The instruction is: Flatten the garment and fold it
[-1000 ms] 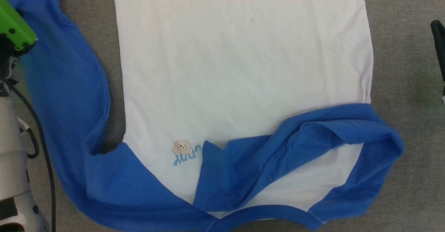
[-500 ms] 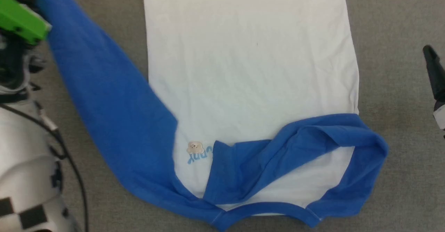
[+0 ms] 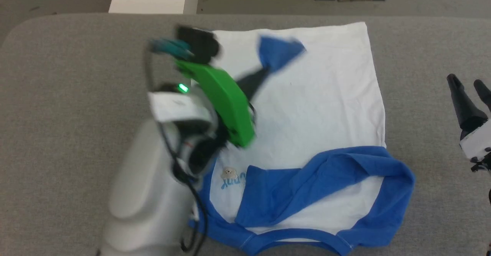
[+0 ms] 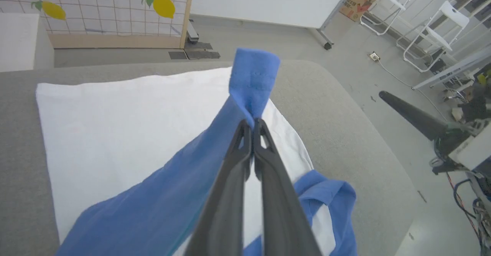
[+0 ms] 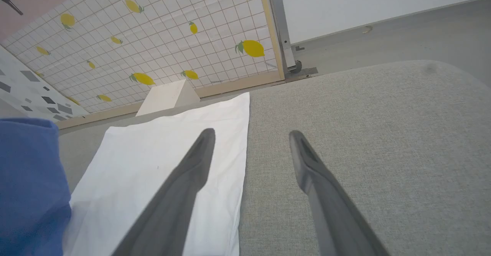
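The garment (image 3: 307, 125) is lying face-up on the grey bench (image 3: 69, 94), its white body spread mostly flat, hem toward the far edge and blue neck trim nearest the robot. The sleeve on the robot's right (image 3: 307, 179) is already lying across the chest, though it is looking bunched rather than crisp. The opposite sleeve's cuff (image 4: 253, 75) is hanging in the air above the white body, and the left gripper (image 4: 253, 122) is pinching it, jaws pressed together on the blue cloth just below the stitched hem, the rest of the sleeve trailing down to the shoulder. Off the garment's right edge, the right gripper (image 3: 466, 83) is hovering over bare bench with jaws spread wide, gripping nothing and touching no cloth. By the look of it, the flattening is largely behind, and the sleeve folds are about half made. This second sleeve is waiting to be laid down, and the body folds are not yet begun.
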Controlling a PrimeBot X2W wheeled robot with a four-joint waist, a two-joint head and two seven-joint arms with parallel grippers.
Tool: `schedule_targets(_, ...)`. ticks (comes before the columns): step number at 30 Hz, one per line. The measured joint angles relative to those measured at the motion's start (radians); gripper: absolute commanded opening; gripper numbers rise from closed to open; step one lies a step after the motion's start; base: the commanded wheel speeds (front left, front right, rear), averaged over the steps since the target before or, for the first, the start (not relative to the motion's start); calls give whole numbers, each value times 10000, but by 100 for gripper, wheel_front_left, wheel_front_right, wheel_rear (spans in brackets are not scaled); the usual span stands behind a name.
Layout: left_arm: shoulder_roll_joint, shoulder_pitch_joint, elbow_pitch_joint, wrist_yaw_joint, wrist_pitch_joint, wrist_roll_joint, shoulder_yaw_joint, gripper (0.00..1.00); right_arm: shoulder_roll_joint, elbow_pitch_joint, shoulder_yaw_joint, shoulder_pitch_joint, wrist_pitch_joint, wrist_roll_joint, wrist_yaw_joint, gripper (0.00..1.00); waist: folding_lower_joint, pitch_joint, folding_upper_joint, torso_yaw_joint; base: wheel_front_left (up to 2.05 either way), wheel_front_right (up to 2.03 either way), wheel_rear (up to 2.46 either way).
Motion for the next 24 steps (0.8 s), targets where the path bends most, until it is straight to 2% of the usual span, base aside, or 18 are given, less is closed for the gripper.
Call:
schedule_targets(5,-17,702,675,288,-518,-970,-2497,0,151,31,4,118,0,0,0,100,0,-235,0,-178,0,0,0)
schedule_targets(10,-36,875,1480,527,-1055,-1592,-4397,0,196,96,-15,209,-4,0,0,100,0,-219,0,-483,0,0,0)
schedule_targets(21,-38,848,3277,1133,-2598,-2560,-6552,0,274,309,-10,308,-77,4,0,100,0,-82,0,-845,0,0,0)
schedule_targets(22,-40,848,3369,1179,-2709,-2658,-6635,33,282,328,2,308,-96,4,0,100,0,-95,0,-858,0,0,0)
schedule_targets(23,-38,836,3475,1212,-2836,-2780,-6742,89,295,345,10,308,-105,4,0,100,0,-114,0,-870,0,0,0)
schedule_targets(24,-42,816,3582,1266,-2926,-2907,-6840,100,309,372,15,309,-107,4,0,100,0,-140,0,-874,0,0,0)
